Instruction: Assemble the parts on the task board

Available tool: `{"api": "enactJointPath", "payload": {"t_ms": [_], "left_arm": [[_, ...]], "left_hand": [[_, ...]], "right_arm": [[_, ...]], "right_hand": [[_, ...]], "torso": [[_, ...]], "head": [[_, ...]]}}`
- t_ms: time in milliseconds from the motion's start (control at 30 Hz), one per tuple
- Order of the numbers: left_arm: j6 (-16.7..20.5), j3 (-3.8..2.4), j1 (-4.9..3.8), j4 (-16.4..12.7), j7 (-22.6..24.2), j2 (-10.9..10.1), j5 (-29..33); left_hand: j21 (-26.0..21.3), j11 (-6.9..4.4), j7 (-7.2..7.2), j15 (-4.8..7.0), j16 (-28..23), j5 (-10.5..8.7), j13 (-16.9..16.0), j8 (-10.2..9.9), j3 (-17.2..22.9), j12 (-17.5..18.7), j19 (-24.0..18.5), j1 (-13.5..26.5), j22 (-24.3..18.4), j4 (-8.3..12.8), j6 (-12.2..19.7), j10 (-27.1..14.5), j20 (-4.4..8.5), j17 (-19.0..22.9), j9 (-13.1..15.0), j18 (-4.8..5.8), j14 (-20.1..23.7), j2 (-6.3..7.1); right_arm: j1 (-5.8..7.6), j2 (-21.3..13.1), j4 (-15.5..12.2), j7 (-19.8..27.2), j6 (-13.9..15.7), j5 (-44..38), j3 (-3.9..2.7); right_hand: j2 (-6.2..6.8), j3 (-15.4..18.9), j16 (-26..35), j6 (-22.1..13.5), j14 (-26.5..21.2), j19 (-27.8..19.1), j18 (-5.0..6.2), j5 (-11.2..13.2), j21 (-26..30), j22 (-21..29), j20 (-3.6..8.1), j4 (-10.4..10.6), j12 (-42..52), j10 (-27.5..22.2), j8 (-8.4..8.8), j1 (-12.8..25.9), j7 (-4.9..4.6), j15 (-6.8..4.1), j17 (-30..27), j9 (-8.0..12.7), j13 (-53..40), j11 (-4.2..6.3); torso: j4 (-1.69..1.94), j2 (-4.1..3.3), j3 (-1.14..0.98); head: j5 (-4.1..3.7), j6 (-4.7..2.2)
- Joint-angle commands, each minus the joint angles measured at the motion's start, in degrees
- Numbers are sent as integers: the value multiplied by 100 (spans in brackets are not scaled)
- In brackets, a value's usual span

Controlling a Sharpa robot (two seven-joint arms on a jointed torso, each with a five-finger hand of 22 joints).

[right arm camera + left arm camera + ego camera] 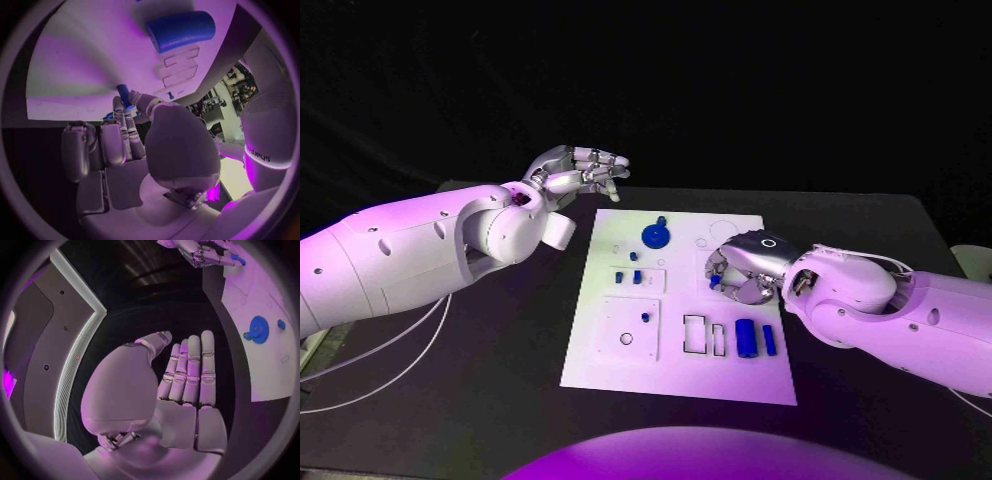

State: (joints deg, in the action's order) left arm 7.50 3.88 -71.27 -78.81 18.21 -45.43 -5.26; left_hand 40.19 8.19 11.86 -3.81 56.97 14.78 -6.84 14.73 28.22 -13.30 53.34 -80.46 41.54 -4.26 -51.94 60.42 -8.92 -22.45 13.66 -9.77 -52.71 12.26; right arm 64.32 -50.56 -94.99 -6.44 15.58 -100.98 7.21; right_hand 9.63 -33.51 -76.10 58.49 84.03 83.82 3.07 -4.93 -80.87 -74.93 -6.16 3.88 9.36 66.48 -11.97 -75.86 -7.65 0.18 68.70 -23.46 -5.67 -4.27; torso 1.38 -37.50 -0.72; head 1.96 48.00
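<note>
One task board (678, 385) mid-table, two hands over it, several blue parts on the board.
Counted: one gear (656, 235), two blocks side by side (757, 339) at the board's near right, a few small pegs near the middle. Right hand (733, 270) hangs low over the board's right half, fingertips (132, 100) closing on a small blue peg (123, 93). Left hand (580, 170) is raised past the board's far left corner, fingers (190, 367) straight, together, holding nothing.

White task board (678, 385) flat mid-table, blue gear (656, 235) near its far end, blue block (747, 338) beside a slot
</note>
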Motion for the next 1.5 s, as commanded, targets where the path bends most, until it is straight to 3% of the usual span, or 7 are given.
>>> {"api": "enactJointPath", "payload": {"t_ms": [33,200,667,800,1100,1233,1500], "left_arm": [[-115,-4,-5,-8,3,5,35],[-121,-4,-5,0,-10,0,35],[-146,3,4,78,-10,41,35],[-157,4,7,106,-10,71,35],[-185,6,13,139,-10,152,36],[-203,7,16,151,-12,196,38],[-209,10,17,155,-18,219,46]], "left_hand": [[-20,-12,-6,-26,-38,-8,8,19,-6,18,41,-9,-8,-2,39,-42,-19,6,-5,-68,8,-57],[-20,-12,-6,-26,-38,-8,8,19,-6,18,41,-9,-8,-2,39,-42,-19,6,-5,-68,8,-57],[-22,-12,-6,-26,-39,-8,8,20,-6,16,42,-8,-10,-4,41,-43,-19,6,-5,-69,7,-60],[-22,-12,-6,-26,-39,-8,8,20,-6,16,42,-8,-10,-4,41,-43,-19,6,-5,-69,7,-60],[-25,-12,-6,-26,-39,-8,9,22,-8,15,44,-8,-11,-6,43,-46,-20,6,-5,-69,7,-64],[-25,-12,-6,-26,-39,-8,9,22,-8,15,44,-8,-11,-6,43,-46,-20,6,-5,-69,7,-64],[-25,-12,-6,-26,-39,-8,9,22,-8,15,44,-8,-11,-6,43,-46,-20,6,-5,-69,7,-64]], "right_arm": [[-13,7,-16,14,98,-39,5],[-13,-64,-160,24,346,-44,3],[158,-117,-957,88,796,145,-47],[77,135,-1010,158,838,204,-42],[-298,776,-885,321,893,233,-15],[-453,1041,-753,367,882,218,4],[-566,1314,-427,378,744,170,76]], "right_hand": [[-170,-88,-31,155,206,163,-87,89,-67,-947,58,-30,57,151,-122,-61,46,-78,18,-76,-39,38],[-272,-202,-56,214,209,191,-100,152,-121,-989,95,-98,69,276,-228,-113,74,-113,37,-170,-70,81],[-235,-225,-73,211,211,203,-106,154,-143,-1008,110,-152,36,312,-295,-90,77,-119,48,-248,-83,87],[-230,-226,-74,209,211,195,-103,153,-130,-1000,110,-157,31,311,-300,-89,76,-120,48,-254,-83,87],[-229,-241,-72,188,209,182,-97,139,-106,-987,112,-179,9,305,-311,-89,65,-118,40,-276,-84,83],[-230,-245,-75,183,210,182,-97,136,-107,-987,112,-184,5,304,-313,-88,63,-118,42,-281,-84,81],[-227,-247,-73,175,208,175,-93,132,-93,-979,112,-191,-3,302,-317,-85,58,-116,37,-288,-85,78]], "torso": [[0,0,2],[-1,4,-3],[-6,15,6],[-4,16,5],[9,3,13],[7,0,11],[3,-2,7]], "head": [[6,7],[18,17],[113,-6],[167,10],[408,60],[428,71],[426,110]]}}
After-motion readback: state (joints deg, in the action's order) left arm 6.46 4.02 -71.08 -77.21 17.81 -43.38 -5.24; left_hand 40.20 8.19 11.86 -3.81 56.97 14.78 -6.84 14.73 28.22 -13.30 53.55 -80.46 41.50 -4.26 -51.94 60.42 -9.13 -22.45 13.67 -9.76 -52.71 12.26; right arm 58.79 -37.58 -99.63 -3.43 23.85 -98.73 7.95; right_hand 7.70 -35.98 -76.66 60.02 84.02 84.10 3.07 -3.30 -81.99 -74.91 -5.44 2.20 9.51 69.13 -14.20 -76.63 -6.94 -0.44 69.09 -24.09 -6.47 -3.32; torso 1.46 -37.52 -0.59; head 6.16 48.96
